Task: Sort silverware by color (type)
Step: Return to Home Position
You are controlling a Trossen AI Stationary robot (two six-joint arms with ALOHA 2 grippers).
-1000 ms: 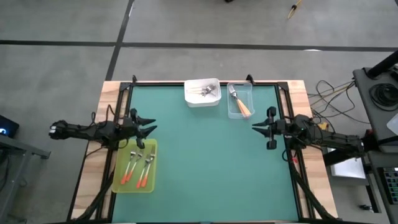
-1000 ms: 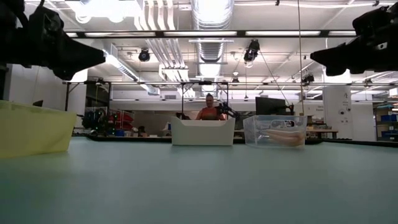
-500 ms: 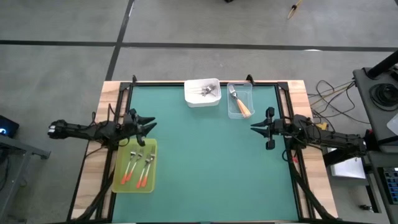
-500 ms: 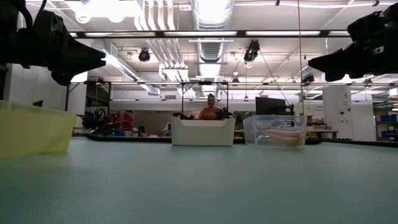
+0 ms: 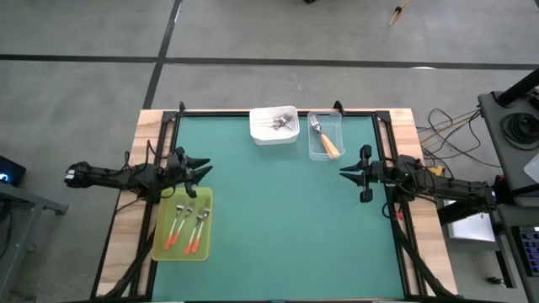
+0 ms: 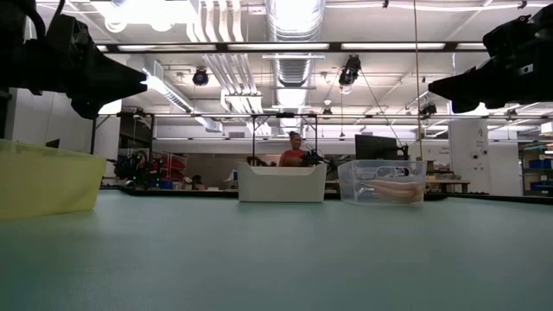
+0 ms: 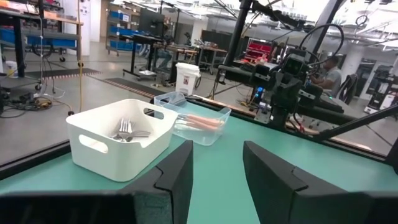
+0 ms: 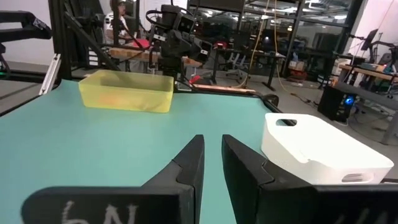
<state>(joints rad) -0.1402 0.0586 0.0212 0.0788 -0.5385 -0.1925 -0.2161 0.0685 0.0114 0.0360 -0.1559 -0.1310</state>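
finds the left gripper (image 5: 200, 171) raised at the left edge of the table (image 5: 278, 219), just past the far end of the yellow-green tray (image 5: 162, 246), fingers moderately apart, holding nothing. finds the right gripper (image 5: 345, 172) raised near the right edge, fingers narrowly apart, also empty. shows red-orange forks (image 5: 187, 225) in the yellow-green tray, white-handled forks (image 5: 280, 124) in the white tray (image 5: 256, 131), and light orange forks (image 5: 327, 143) in the clear tray (image 5: 313, 154) beside it.
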